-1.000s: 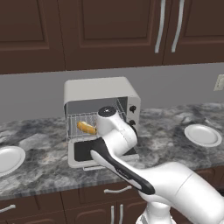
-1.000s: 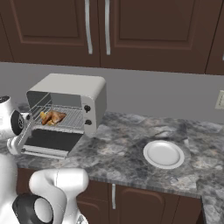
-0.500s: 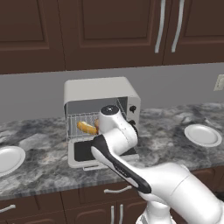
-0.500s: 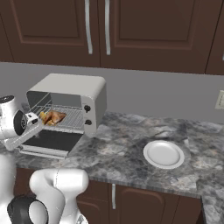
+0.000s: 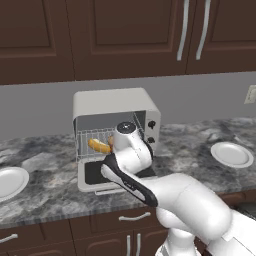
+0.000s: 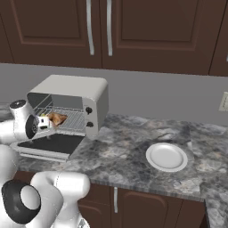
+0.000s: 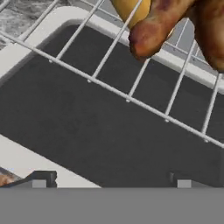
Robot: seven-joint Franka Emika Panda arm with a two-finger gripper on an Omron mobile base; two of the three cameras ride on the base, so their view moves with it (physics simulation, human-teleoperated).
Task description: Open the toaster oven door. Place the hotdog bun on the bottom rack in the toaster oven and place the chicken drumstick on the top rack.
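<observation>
Dark wood cabinets hung over a grey marbled counter (image 6: 129, 156), where the toaster oven (image 5: 112, 105) stood with its door (image 5: 95, 175) dropped flat. At the oven mouth the gripper (image 7: 109, 181) had its jaws spread wide, with nothing between them. From the hand view, the chicken drumstick (image 7: 175, 22) lay on a wire rack (image 7: 131, 94) just ahead of the fingertips, its bony end pointing back toward them and its long axis running away into the oven. A yellow-tan curve beside it looked like the hotdog bun (image 5: 98, 146), lying crosswise on a rack in the left base view. Whether the two shared one rack or sat on separate levels could not be told. Both foods lay in the oven, but what the coming move would be could not be told. No brand, label or writing was legible anywhere.
</observation>
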